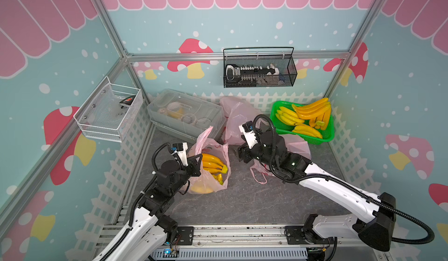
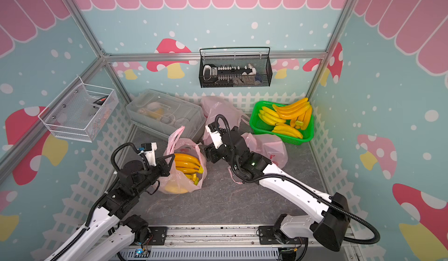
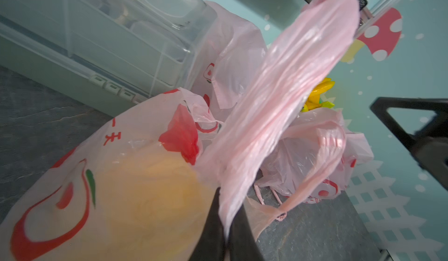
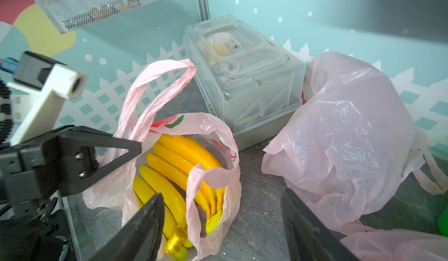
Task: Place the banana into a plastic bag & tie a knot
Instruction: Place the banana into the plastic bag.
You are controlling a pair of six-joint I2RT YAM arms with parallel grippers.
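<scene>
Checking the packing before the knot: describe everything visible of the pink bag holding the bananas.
The bag is thin, translucent pink plastic with red and green print, standing on the grey tabletop, mouth open and untied. Yellow bananas lie inside. One handle stands up, pinched at its base by the shut left claw; the other flops over the bananas.

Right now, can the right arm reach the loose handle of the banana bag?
Probably yes. The right gripper is open, right beside the pink bag, nothing between. The loose handle droops over the bananas on its side; the left gripper is shut on the upright handle.
</scene>
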